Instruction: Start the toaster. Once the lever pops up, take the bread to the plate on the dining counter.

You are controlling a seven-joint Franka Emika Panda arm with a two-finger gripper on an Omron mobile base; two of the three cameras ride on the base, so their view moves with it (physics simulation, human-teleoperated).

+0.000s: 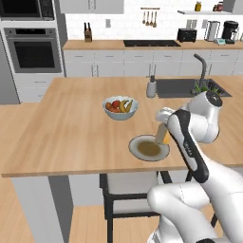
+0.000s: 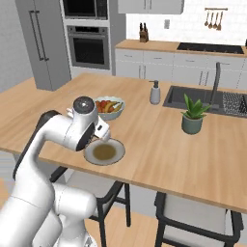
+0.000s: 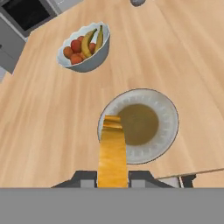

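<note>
Left base view: I am reaching over the near edge of the dining counter (image 1: pixel 71 137). My claw (image 1: pixel 161 134) is hanging above the right rim of the plate (image 1: pixel 142 153), gripping the bread (image 1: pixel 161 134) on edge. The fruit bowl (image 1: pixel 120 107) is sitting near, behind the plate. The toaster (image 1: pixel 187 34) is standing well apart on the rear worktop.

Right base view: My wrist is covering the claw. The plate (image 2: pixel 112 155) is lying just beside it, close to the counter edge.

Hand view: My jaws are standing narrowly apart, clamped on the slice (image 3: pixel 113 155), whose far end is overlapping the plate rim (image 3: pixel 168 113).

Step in hand, as I judge it: delivering the toast. The next move is calling for a short shift toward the plate's centre, a lowering, then a release.
</note>
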